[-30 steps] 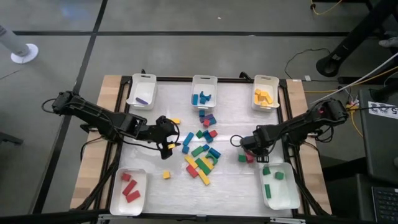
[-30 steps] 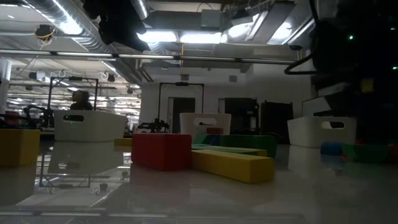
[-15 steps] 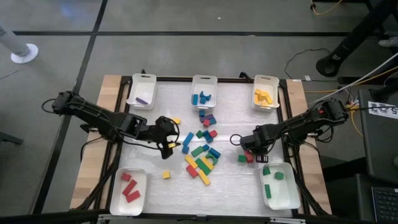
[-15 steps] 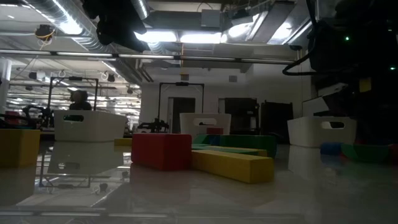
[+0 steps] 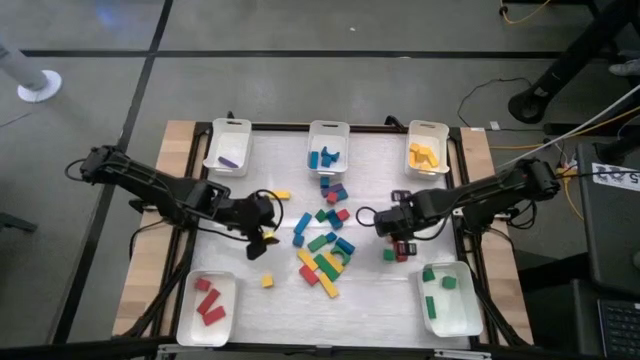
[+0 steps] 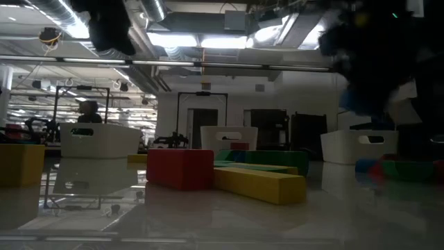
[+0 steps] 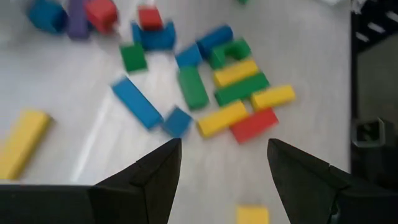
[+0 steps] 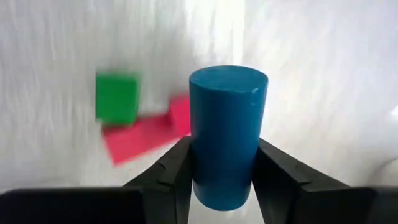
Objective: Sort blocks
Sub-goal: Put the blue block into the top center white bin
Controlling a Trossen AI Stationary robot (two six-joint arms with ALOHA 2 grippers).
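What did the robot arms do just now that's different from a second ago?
The right gripper closed on a blue cylinder block and moved inward toward the table's middle, leaving the green and red blocks behind. The left gripper shifted slightly, open and empty. The trays and middle pile stayed put.

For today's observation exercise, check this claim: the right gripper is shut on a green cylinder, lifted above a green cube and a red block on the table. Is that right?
Not quite. The cylinder in the right gripper is blue, not green, as the right wrist view shows. The rest stands: the fingers clamp it on both sides, and below it lie a green cube and a red block on the table.
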